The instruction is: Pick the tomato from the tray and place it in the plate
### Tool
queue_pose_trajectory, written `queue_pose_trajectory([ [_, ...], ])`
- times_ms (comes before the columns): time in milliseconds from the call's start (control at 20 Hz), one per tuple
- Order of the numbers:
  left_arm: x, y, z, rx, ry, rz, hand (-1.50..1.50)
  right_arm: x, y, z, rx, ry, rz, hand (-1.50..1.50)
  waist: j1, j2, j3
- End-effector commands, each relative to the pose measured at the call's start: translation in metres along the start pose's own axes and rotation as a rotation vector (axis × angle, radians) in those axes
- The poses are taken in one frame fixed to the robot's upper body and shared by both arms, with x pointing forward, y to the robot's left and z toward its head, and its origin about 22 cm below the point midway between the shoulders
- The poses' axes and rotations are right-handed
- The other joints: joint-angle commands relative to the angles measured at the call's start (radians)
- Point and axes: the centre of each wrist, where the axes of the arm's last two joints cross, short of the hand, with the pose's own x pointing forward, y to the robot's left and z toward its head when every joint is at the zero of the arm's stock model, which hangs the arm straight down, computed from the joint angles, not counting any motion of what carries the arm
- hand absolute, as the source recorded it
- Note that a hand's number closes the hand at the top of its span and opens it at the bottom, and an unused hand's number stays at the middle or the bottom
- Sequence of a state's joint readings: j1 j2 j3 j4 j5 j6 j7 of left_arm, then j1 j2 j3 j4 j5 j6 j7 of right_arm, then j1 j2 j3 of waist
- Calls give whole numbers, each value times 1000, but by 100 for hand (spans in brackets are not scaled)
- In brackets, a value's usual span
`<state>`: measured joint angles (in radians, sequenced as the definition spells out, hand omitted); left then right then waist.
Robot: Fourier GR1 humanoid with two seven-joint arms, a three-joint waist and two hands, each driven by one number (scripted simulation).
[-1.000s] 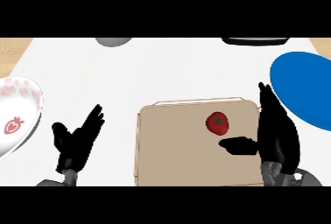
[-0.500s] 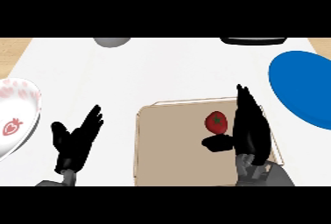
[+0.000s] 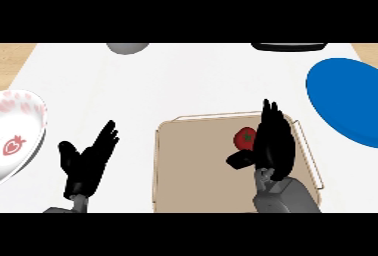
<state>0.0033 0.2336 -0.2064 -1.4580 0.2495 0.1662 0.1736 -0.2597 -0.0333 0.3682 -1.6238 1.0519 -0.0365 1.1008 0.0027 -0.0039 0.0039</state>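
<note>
The small round red tomato (image 3: 244, 137) still lies in the flat tan rectangular tray (image 3: 192, 165), not yet grasped; the black right hand (image 3: 272, 142) stands beside it, fingers straight, thumb below. The round blue plate (image 3: 343, 100) waits right of the tray, nothing between. The left hand (image 3: 87, 161) rests open, left of the tray.

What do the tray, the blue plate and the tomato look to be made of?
Tray: flat matte tan with a thin raised rim, possibly wood or plastic. Blue plate: even saturated blue, no shine visible; ceramic or plastic, cannot tell. Tomato: smooth red skin with a dark stem spot, beside the right hand.
</note>
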Motion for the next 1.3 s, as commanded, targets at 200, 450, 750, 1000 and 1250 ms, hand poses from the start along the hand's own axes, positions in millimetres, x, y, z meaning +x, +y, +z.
queue_pose_trajectory([
  [200, -14, 15, -2, -16, 59, -5, 0, 1, 25, -33, 64, 118, 49, -150, 5, 6, -4],
  [450, -2, 0, -2, -4, 39, -4, 0, -10, 27, -38, 109, 122, 62, -150, 0, 4, -4],
  [750, 8, -2, -11, 6, 59, -10, 0, -30, 40, -39, 95, 52, 185, 150, -2, 4, -4],
  [1000, -2, -12, 6, 12, 39, 0, 0, -14, 39, -44, 63, 38, 202, 150, 1, 4, -4],
  [1250, -23, -18, 15, -12, 35, 17, 0, 3, 40, -32, -46, -98, 172, 150, 4, 4, -4],
])
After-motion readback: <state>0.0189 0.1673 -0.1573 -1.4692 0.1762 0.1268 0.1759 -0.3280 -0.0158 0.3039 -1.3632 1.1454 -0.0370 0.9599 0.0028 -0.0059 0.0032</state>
